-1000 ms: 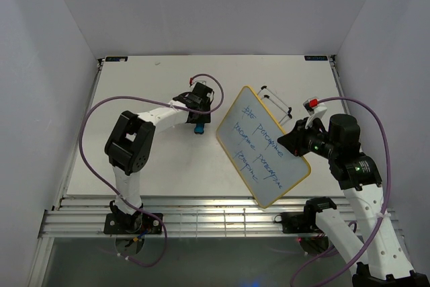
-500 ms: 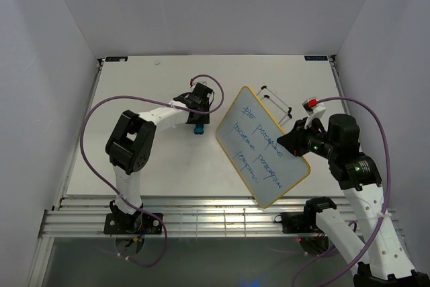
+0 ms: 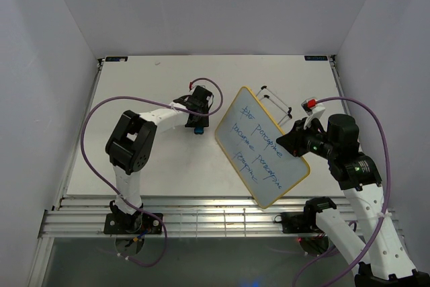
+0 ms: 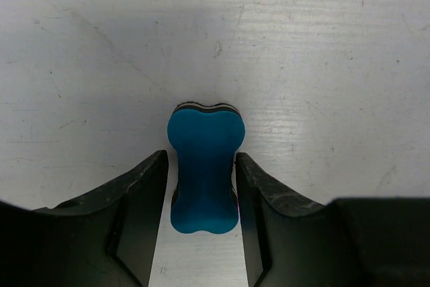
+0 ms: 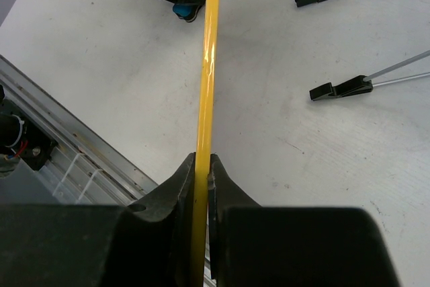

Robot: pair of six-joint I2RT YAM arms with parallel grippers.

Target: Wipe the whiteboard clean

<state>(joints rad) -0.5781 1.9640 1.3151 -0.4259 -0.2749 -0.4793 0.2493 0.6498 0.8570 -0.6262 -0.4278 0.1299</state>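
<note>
Whiteboard [image 3: 263,146] is up off the bench [image 3: 134,78], right of centre, tilted so its glossy face points up at the overhead camera. You can see three rows of blue handwriting running across it. The right claw [image 5: 201,162] has it by the edge nearest the right arm. In the right wrist view both fingers are pinched tight on the thin yellow frame [image 5: 205,65], which runs straight away from the camera like a rail. Off to the right of that rail are the board's black-tipped wire feet [image 5: 339,89], with the tips down at the bench surface. Over on the left side, the left claw [image 4: 201,186] is low over the bench just left of the board's far corner, with the little blue eraser [image 4: 205,146] sitting between its fingers. The eraser is bone-shaped with a dark layer underneath, and it's lying flat on the bench. The jaws are parted and straddling it. The right finger looks to be right up against it, and there's a thin sliver of bench showing on the left side, so I wouldn't call it clamped. Eraser and board are near each other but not touching.
</note>
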